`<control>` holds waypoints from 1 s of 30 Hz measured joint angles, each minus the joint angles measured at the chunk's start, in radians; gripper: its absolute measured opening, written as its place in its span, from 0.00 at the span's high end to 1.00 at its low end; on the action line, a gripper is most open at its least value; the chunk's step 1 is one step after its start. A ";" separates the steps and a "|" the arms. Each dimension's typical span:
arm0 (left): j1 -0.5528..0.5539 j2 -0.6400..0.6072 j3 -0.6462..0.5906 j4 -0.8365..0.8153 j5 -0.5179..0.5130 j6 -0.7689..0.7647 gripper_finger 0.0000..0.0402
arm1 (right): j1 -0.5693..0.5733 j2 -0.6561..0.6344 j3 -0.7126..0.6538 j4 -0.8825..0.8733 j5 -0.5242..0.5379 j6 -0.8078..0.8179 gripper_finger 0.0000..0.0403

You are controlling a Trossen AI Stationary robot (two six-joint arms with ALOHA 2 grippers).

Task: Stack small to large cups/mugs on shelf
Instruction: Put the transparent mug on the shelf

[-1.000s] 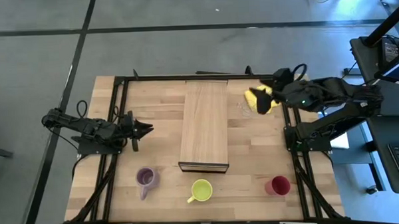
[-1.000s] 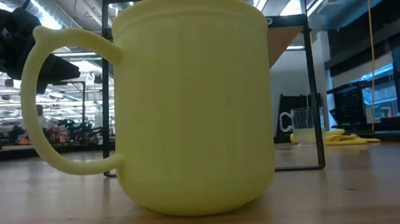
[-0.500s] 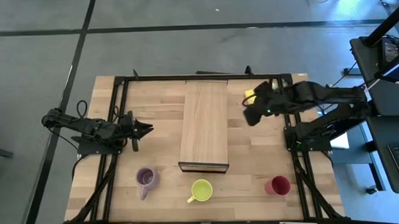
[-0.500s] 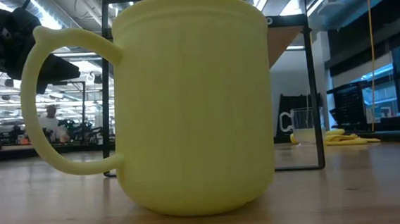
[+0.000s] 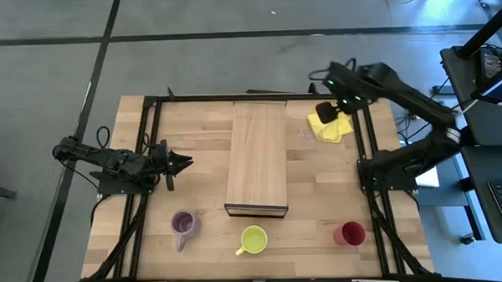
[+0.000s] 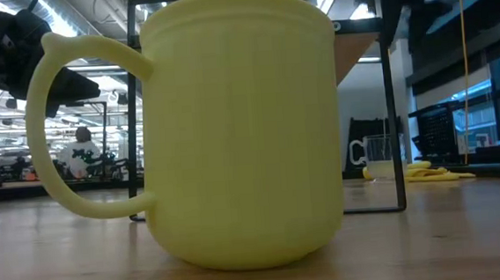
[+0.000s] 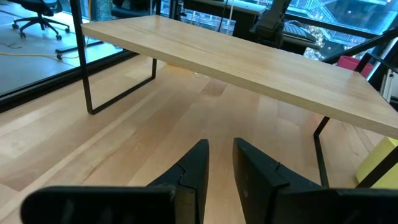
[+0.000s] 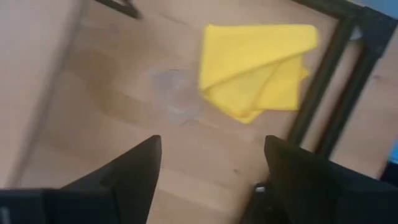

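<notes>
The light-wood shelf (image 5: 257, 157) stands mid-table on dark legs. The clear glass (image 5: 305, 135) stands on the table between the shelf and the yellow cloth (image 5: 332, 125); it also shows in the right wrist view (image 8: 174, 93). The purple mug (image 5: 184, 225), the yellow-green mug (image 5: 254, 239) and the red cup (image 5: 350, 233) stand along the near edge. My right gripper (image 5: 324, 113) hangs open above the cloth's edge, beside the glass, and touches nothing (image 8: 211, 149). My left gripper (image 5: 185, 160) is slightly open and empty left of the shelf (image 7: 221, 146).
A black metal frame (image 5: 258, 96) runs around the table's edges. The yellow-green mug (image 6: 240, 127) fills most of the low view, with the glass (image 6: 379, 157) and the cloth (image 6: 429, 172) far behind it. A person shows in the room beyond the table.
My right gripper first went from above the cloth toward the shelf and the near edge, over the glass, and has since drawn back toward the far edge and down. The glass and the cloth have stayed where they were.
</notes>
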 joint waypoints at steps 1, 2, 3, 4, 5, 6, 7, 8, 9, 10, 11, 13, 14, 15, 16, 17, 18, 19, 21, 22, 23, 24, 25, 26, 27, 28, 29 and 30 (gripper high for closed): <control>0.000 0.000 0.000 0.000 0.000 0.000 0.83 | -0.030 0.040 0.000 -0.001 -0.002 -0.036 0.29; 0.000 0.000 0.000 0.000 0.000 0.000 0.83 | -0.056 0.076 -0.001 0.000 -0.012 -0.068 0.29; 0.000 0.000 0.000 0.000 0.000 0.000 0.83 | -0.078 0.114 -0.001 0.003 -0.031 -0.098 0.29; 0.000 0.000 0.000 0.000 0.000 0.000 0.83 | -0.093 0.149 -0.002 0.011 -0.055 -0.121 0.29; 0.000 0.000 0.000 0.000 0.000 0.000 0.83 | -0.102 0.181 -0.002 0.023 -0.076 -0.141 0.29; 0.000 0.000 0.000 0.000 0.000 0.000 0.83 | -0.106 0.209 -0.004 0.038 -0.086 -0.161 0.29; 0.000 0.000 0.000 0.000 0.000 0.000 0.83 | -0.106 0.230 -0.011 0.054 -0.088 -0.179 0.29; 0.000 0.000 0.000 0.000 0.000 0.000 0.83 | -0.103 0.249 -0.024 0.071 -0.091 -0.192 0.29; 0.000 0.000 0.000 0.000 0.000 0.000 0.83 | -0.100 0.262 -0.042 0.091 -0.092 -0.208 0.29; 0.000 0.000 0.000 0.000 0.000 0.000 0.83 | -0.097 0.271 -0.065 0.119 -0.098 -0.217 0.29; 0.000 0.000 0.000 0.000 0.000 0.000 0.83 | -0.096 0.275 -0.095 0.155 -0.117 -0.225 0.29; 0.000 0.000 0.000 0.000 0.000 0.000 0.83 | -0.096 0.273 -0.161 0.237 -0.169 -0.231 0.29; 0.000 0.000 0.000 0.000 0.000 0.000 0.83 | -0.096 0.267 -0.192 0.274 -0.190 -0.229 0.29; 0.000 0.000 0.000 0.000 0.000 0.000 0.83 | -0.096 0.258 -0.224 0.304 -0.195 -0.218 0.29; 0.000 0.000 0.000 0.001 0.000 0.000 0.83 | -0.096 0.245 -0.251 0.328 -0.196 -0.211 0.29; 0.000 0.000 0.000 0.000 0.000 0.000 0.83 | -0.096 0.230 -0.276 0.344 -0.196 -0.207 0.29; 0.000 0.000 0.000 0.001 0.000 0.000 0.83 | -0.096 0.213 -0.299 0.361 -0.196 -0.203 0.29; 0.000 0.000 0.000 0.001 0.000 0.000 0.83 | -0.096 0.196 -0.320 0.371 -0.197 -0.196 0.29; 0.000 0.000 0.000 0.000 0.000 0.000 0.83 | -0.096 0.160 -0.372 0.400 -0.196 -0.184 0.29; 0.000 0.000 0.000 0.001 0.000 0.000 0.83 | -0.096 0.145 -0.398 0.417 -0.196 -0.180 0.29; 0.000 0.000 0.000 0.000 0.000 0.000 0.83 | -0.096 0.129 -0.430 0.443 -0.195 -0.173 0.29; 0.000 0.000 0.000 0.001 0.000 0.000 0.83 | -0.096 0.116 -0.457 0.470 -0.190 -0.159 0.29; 0.000 0.000 0.000 0.001 0.000 0.000 0.83 | -0.096 0.104 -0.483 0.495 -0.188 -0.154 0.29; 0.000 0.000 0.000 0.000 0.000 0.000 0.83 | -0.096 0.094 -0.507 0.521 -0.188 -0.146 0.29; 0.000 0.000 0.000 0.000 0.000 0.000 0.83 | -0.096 0.088 -0.526 0.543 -0.188 -0.133 0.29; 0.000 0.000 0.000 0.001 0.000 0.000 0.83 | -0.096 0.084 -0.544 0.559 -0.186 -0.129 0.29; 0.000 0.000 0.000 0.001 0.000 0.000 0.83 | -0.096 0.083 -0.558 0.569 -0.179 -0.128 0.29; 0.000 0.000 0.000 0.000 0.000 0.000 0.83 | -0.096 0.084 -0.573 0.582 -0.172 -0.128 0.29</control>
